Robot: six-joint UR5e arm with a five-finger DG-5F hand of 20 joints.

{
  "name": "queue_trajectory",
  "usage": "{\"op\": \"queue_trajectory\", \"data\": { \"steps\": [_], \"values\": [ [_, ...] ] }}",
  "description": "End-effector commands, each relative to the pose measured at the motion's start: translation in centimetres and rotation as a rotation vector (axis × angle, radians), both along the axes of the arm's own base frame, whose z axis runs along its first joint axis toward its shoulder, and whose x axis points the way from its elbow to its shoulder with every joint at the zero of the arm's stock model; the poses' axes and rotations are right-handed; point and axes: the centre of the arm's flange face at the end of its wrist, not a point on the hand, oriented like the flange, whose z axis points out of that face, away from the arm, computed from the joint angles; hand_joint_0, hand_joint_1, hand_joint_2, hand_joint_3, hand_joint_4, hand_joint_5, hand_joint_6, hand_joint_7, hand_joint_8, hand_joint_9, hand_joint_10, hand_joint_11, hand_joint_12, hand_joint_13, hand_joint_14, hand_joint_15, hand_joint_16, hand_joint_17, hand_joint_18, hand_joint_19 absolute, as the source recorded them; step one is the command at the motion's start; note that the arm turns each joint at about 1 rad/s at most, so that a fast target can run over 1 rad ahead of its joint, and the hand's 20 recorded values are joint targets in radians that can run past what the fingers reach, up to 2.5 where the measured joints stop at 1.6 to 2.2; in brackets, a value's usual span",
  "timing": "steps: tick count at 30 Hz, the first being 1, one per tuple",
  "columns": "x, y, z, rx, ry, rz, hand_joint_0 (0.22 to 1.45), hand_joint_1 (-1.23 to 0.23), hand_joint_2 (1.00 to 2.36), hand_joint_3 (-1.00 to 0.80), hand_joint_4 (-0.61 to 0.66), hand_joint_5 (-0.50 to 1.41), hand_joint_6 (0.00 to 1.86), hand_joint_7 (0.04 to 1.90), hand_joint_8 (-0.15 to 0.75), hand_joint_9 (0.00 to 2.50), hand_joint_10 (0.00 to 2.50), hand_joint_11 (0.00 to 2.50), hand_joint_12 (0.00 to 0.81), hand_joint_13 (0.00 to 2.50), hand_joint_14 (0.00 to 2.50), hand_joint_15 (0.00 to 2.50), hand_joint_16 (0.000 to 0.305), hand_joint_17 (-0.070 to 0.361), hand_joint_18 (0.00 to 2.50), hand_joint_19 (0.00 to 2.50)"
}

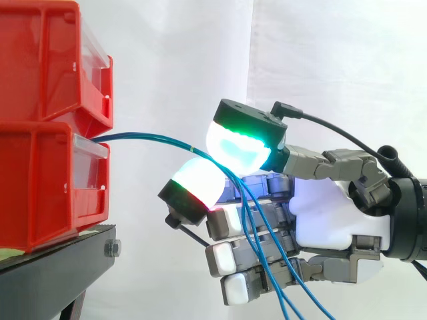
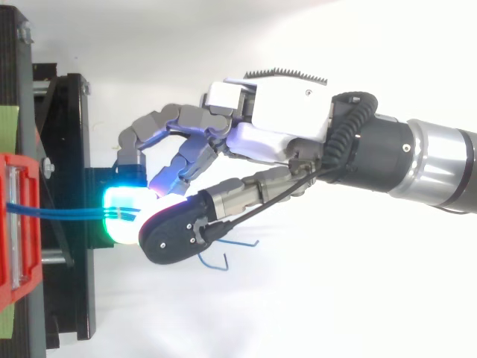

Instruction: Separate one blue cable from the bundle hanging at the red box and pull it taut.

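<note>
Pinching the blue cables (image 1: 153, 138) between glowing pads (image 1: 233, 143), the robot hand (image 1: 333, 213) sits near the red box (image 1: 40, 187); the strands run nearly level between them, so tightening probably means drawing straight away.

A white curtain (image 1: 167, 53) hangs behind the hand (image 1: 333, 213). Beyond its fingertips and lower than them stands a black stand (image 1: 67, 267), with a silver bolt (image 1: 112, 249) on the corner nearest the hand and a pale green strip (image 2: 7, 127) on top. The upper red bin (image 1: 47, 60) sits higher than the fingertips.
</note>
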Motion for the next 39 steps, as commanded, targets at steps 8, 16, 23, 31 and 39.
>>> {"op": "queue_trajectory", "data": {
  "steps": [8,16,23,31,39],
  "values": [
    [0.02,0.12,0.0,0.0,-0.001,0.002,0.79,-0.92,1.01,-0.44,0.04,-0.19,0.87,1.15,0.309,0.97,0.02,0.96,0.375,1.02,0.02,0.69,0.039,0.087,0.88,0.59],
    [0.02,0.12,0.0,-0.001,-0.001,0.002,0.77,-0.9,1.0,-0.5,0.12,-0.19,0.87,1.13,0.307,0.99,0.02,0.96,0.374,1.03,0.02,0.69,0.039,0.087,0.9,0.56],
    [0.02,0.12,0.0,-0.001,-0.001,0.002,0.64,-0.83,1.0,-0.5,0.14,-0.17,0.86,1.14,0.315,1.02,0.02,0.94,0.373,1.03,0.02,0.71,0.038,0.086,0.89,0.59],
    [0.02,0.12,0.0,0.0,-0.001,0.002,0.56,-0.74,1.0,-0.5,0.15,-0.16,0.85,1.14,0.328,1.04,0.02,0.95,0.387,1.04,0.02,0.71,0.041,0.092,0.9,0.6],
    [0.02,0.11,0.12,0.001,-0.003,0.002,0.64,-0.74,1.01,-0.4,0.11,-0.17,0.84,1.22,0.323,1.03,0.02,0.95,0.387,1.04,0.02,0.72,0.04,0.09,0.89,0.63]
  ]
}}
